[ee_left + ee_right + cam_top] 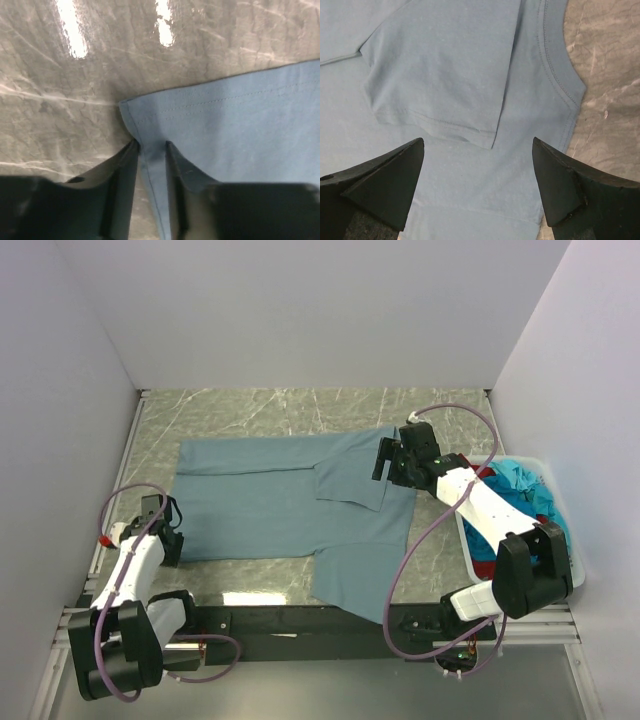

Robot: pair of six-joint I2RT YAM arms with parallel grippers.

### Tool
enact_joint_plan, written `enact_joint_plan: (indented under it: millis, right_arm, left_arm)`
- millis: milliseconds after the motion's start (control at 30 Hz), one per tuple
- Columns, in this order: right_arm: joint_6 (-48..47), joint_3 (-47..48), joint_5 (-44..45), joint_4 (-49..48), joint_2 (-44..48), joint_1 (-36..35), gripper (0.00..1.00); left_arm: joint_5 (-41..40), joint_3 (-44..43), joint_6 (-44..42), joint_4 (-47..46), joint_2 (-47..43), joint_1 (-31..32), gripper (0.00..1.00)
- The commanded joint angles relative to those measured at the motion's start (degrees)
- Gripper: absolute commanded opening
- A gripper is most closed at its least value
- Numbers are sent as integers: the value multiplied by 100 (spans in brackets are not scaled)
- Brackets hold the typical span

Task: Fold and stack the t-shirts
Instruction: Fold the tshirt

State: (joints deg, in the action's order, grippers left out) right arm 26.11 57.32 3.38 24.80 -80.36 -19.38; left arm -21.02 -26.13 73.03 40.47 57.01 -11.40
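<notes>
Top external: t-shirt point(270, 500), marbled table point(250, 410), pale walls point(300, 310)

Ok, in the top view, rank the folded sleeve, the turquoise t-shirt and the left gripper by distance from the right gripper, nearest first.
From the right gripper:
1. Folded sleeve of the grey-blue t-shirt, right beside it.
2. Turquoise t-shirt, in the white bin on the right.
3. Left gripper, at the shirt's near-left corner.
</notes>
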Motion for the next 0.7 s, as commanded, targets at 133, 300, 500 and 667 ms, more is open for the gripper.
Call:
enact_joint_plan:
  millis: [133, 300, 500, 667]
  right_arm:
    - [-9, -54, 31, 25, 169, -40, 94]
    - [-62, -133, 417, 288, 336, -417, 94]
    - [-255, -334, 832, 903, 547, -1821, 94]
    - [-378, -792, -248, 1158, 1135, -2824, 94]
  left_arm:
    - [-87, -68, -245, -329, 55, -91, 1]
    - [-69, -103, -491, -303, -49, -91, 1]
    - [-70, 46, -658, -461, -647, -91, 1]
    - [-16, 47, -720, -487, -718, -91, 1]
